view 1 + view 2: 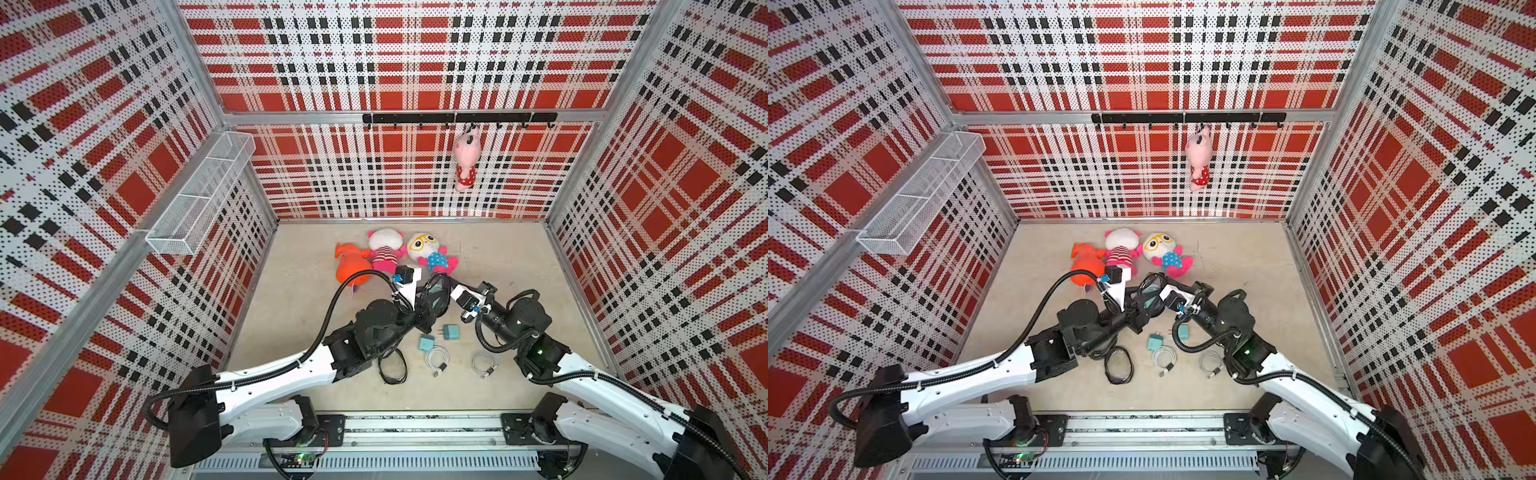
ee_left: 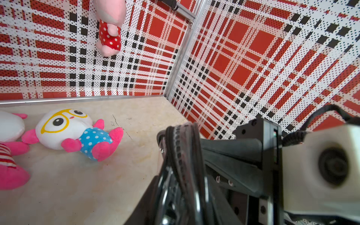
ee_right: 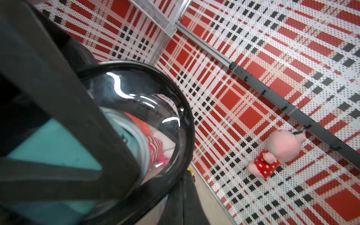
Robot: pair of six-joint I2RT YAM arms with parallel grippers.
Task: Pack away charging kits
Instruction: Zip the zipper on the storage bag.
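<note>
pressed against the right wrist lens is the black zip case (image 3: 126, 87). through its clear window we make out a packed adapter (image 3: 52, 144) and a pale packed cable (image 3: 143, 140), so we judge one kit is in. the zip's state we cannot tell. left to pack: a teal adapter (image 1: 451, 331), a second adapter (image 1: 426, 343), a coiled cable (image 1: 438, 358) and a second cable (image 1: 484, 364), all loose on the table (image 1: 519, 266) near a second case (image 1: 392, 365). the left gripper (image 1: 427, 311) clamps the raised case part-open. the right gripper (image 1: 448, 289) is fully closed at its edge, and we cannot see on what.
</note>
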